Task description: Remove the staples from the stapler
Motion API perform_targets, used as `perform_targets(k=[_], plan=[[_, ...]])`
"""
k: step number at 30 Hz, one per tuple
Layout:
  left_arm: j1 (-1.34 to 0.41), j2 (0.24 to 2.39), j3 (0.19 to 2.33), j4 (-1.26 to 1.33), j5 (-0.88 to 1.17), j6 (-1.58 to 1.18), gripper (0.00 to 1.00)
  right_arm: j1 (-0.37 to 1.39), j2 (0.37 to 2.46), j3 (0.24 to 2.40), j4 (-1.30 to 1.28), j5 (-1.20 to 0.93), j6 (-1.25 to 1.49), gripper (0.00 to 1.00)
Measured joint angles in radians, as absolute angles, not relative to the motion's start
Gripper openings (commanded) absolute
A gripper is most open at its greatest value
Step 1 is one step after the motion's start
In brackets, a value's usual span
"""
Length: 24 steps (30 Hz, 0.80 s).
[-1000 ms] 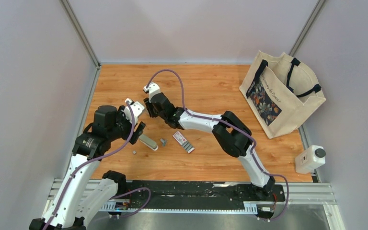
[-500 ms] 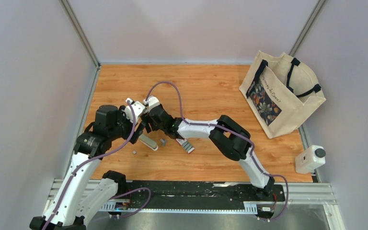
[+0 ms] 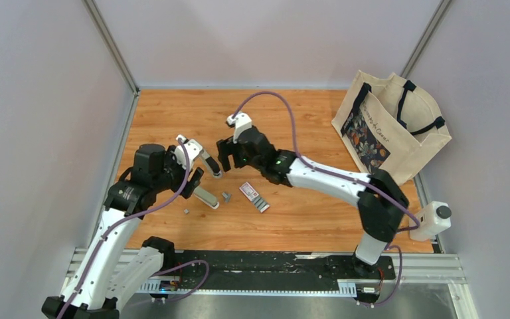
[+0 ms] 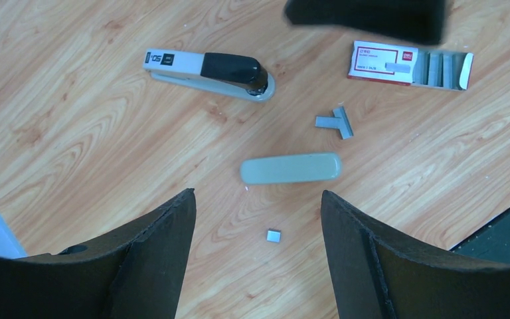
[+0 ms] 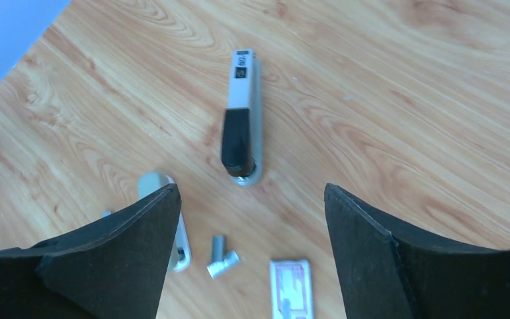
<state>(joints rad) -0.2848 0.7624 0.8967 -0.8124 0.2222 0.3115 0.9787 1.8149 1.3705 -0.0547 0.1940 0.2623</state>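
Observation:
The stapler (image 3: 210, 164), white with a black top, lies flat on the wooden table (image 3: 292, 119); both wrist views show the stapler (image 4: 206, 66) (image 5: 241, 119) free of any grip. Two crossed strips of staples (image 4: 335, 122) (image 5: 224, 258) (image 3: 226, 197) lie near it, and a tiny staple bit (image 4: 273, 235) sits below my left gripper (image 4: 257, 193) (image 3: 194, 178), which hangs open above the table. My right gripper (image 5: 250, 187) (image 3: 229, 156) is open and empty, just right of the stapler.
A pale grey long part (image 4: 291, 168) (image 3: 206, 197) lies between stapler and staple bit. A red-and-white box (image 4: 383, 62) (image 3: 249, 191) with its tray of staple strips (image 4: 441, 68) lies to the right. A tote bag (image 3: 392, 129) stands back right, a white bottle (image 3: 430, 220) at the right edge.
My right gripper came down beside the left gripper, opened, left the stapler lying on the table and drew back to the right. The left arm has barely moved.

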Motion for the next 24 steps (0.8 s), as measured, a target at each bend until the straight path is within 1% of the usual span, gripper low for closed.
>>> perform_targets(k=[2,3,5,6,12,17,24], plan=[[-0.285,0.772,0.897,-0.807,0.232,0.311,0.77,0.958,1.709,1.299,-0.076,0.178,0.25,0.86],[-0.285,0.775,0.897,-0.805,0.237,0.311,0.77,0.949,1.665,1.258,-0.083,0.164,0.239,0.89],[-0.285,0.783,0.897,-0.803,0.245,0.311,0.77,0.935,1.625,1.2,-0.109,0.144,0.222,0.91],[-0.285,0.786,0.897,-0.802,0.25,0.311,0.77,0.933,1.62,1.167,-0.138,0.13,0.211,0.93],[-0.285,0.788,0.897,-0.802,0.264,0.311,0.77,0.939,1.658,1.034,-0.281,0.09,0.193,0.93],[-0.285,0.788,0.897,-0.802,0.265,0.312,0.77,0.939,1.669,1.034,-0.309,0.061,0.184,0.98],[-0.285,0.788,0.897,-0.804,0.264,0.315,0.77,0.939,1.752,1.12,-0.311,0.017,0.136,0.97]])
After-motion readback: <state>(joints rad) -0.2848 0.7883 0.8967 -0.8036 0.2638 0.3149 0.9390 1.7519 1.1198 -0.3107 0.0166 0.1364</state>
